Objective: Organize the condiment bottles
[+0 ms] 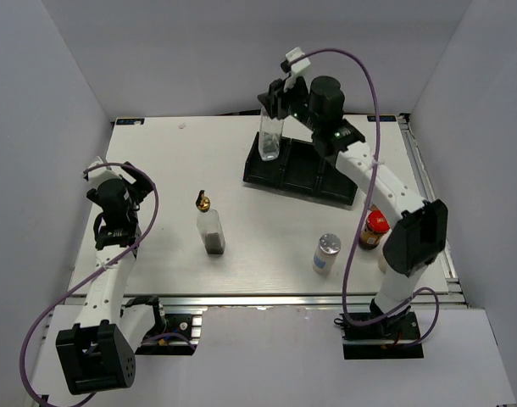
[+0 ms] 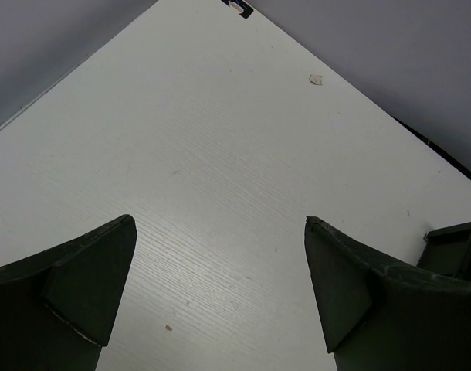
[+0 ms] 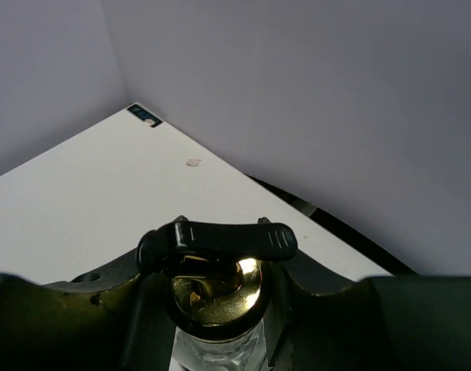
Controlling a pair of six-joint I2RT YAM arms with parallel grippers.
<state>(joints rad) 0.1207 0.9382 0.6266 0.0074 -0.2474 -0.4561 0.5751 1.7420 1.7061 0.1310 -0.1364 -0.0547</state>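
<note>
The right gripper (image 3: 216, 313) is clamped on the neck of a tall glass bottle (image 1: 269, 136), just under its gold spout (image 3: 216, 287) and black flip cap (image 3: 216, 239). The bottle hangs upright with its foot at the left compartment of the black tray (image 1: 297, 174). From where I stand I can't tell whether it rests on the tray floor or hovers just over it.

That's the worry. If it is let go short of the floor, tall, top-heavy glass could drop, rock and tip over the low wall. A grip this high up also lets the base swing, so it might catch the tray's edge.

The left gripper (image 2: 220, 286) is spread wide over the bare table (image 2: 220, 116), holding nothing, well away from all this.

Out on the table stand the second glass bottle (image 1: 210, 225) and a silver-capped shaker (image 1: 326, 253). A red-lidded jar (image 1: 375, 227) sits close beside the right arm, which could knock it on the way back.
</note>
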